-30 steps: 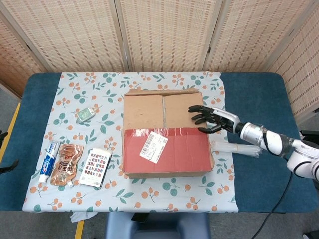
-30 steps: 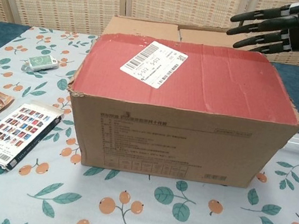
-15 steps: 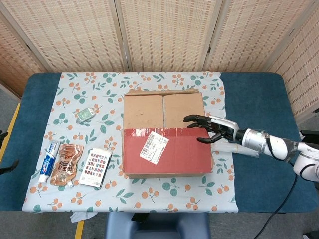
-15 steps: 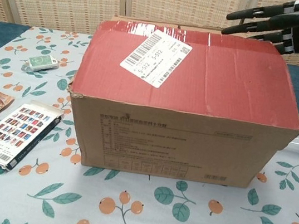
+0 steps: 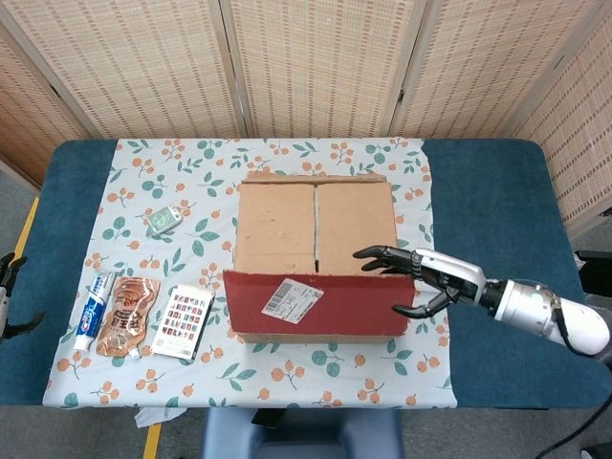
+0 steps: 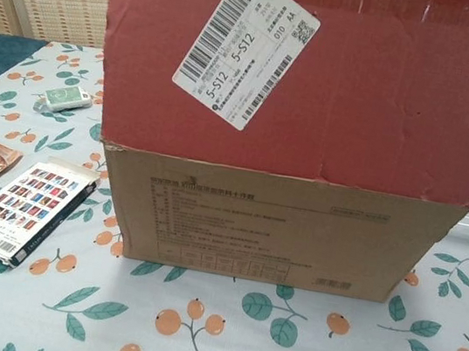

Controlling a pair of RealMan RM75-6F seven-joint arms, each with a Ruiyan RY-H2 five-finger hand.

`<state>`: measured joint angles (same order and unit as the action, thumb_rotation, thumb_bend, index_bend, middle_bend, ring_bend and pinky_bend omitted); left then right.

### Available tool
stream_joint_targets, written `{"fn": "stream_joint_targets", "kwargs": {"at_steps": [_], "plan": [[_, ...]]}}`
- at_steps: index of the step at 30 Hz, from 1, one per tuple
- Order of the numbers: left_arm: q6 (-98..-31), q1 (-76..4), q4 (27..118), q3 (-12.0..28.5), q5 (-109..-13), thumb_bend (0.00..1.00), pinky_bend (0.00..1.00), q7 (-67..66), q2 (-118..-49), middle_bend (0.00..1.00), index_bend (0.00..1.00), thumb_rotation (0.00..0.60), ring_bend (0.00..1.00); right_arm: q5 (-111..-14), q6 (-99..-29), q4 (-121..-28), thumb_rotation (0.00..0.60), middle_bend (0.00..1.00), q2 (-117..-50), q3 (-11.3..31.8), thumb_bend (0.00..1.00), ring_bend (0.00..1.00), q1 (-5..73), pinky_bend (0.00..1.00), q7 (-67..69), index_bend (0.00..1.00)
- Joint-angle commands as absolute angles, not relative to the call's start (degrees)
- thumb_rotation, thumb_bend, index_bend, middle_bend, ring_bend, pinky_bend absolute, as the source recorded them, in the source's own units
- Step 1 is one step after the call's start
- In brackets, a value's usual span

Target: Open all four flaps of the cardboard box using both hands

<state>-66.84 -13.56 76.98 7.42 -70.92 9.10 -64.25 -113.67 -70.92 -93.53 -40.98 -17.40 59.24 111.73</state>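
The cardboard box (image 5: 314,263) sits at the centre of the frame on the floral tablecloth (image 5: 143,373). Its near red flap (image 6: 307,76), flat on top a second ago, now stands nearly upright, filling the upper part of the chest view with its white label (image 6: 247,47) facing the camera. The right hand (image 5: 421,279), at the flap's right edge in the head view, has moved nearer; its fingers are spread with the thumb apart, around the flap's edge, though a firm hold cannot be told. Behind the flap, two brown inner flaps (image 5: 314,228) still lie closed.
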Motion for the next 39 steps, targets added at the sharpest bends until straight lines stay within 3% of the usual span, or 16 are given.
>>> {"fn": "stream_joint_targets", "kwargs": {"at_steps": [1,8,20,23,32,35,39], "plan": [[-66.8,-13.5,77.3,7.5,-70.4,0.36,0.00,8.5,-64.3,0.01,0.09,0.600,0.03,-116.0,-72.9,-102.1,0.600,0.08,-33.9,-18.1,0.42,0.11,57.7,0.19,104.3,0.10],[-68.0,-13.3,78.1,7.7,-71.0,0.36,0.00,8.4,-64.1,0.01,0.09,0.600,0.03,-118.5,-69.7,-113.0,0.600,0.08,-26.8,-19.3,0.42,0.10,55.2,0.19,96.6,0.10],[-67.5,-13.5,78.4,7.2,-72.2,0.36,0.00,9.2,-63.8,0.01,0.09,0.600,0.03,-119.7,-66.1,-117.1,0.600,0.07,-27.5,-18.5,0.42,0.10,48.1,0.22,82.6,0.10],[-68.0,-13.4,79.1,7.0,-73.2,0.36,0.00,9.5,-63.5,0.01,0.09,0.600,0.03,-115.0,-62.9,-116.4,0.600,0.10,-29.4,-15.9,0.42,0.12,47.7,0.22,76.0,0.12],[-68.4,-12.8,78.9,6.8,-75.4,0.36,0.00,16.9,-61.8,0.01,0.09,0.600,0.01,-92.7,-55.3,-113.0,0.600,0.11,-43.3,-1.9,0.42,0.11,47.6,0.16,37.4,0.33],[-68.5,-12.6,78.4,6.5,-76.1,0.36,0.00,18.5,-61.5,0.01,0.09,0.600,0.01,-86.0,-49.6,-110.8,0.600,0.09,-46.6,1.5,0.42,0.06,50.7,0.10,23.8,0.38],[-69.5,-12.3,78.0,6.9,-75.5,0.36,0.00,17.8,-61.9,0.02,0.10,0.600,0.01,-81.0,-47.4,-106.7,0.600,0.06,-52.1,4.6,0.42,0.01,53.2,0.01,11.5,0.46]]}}
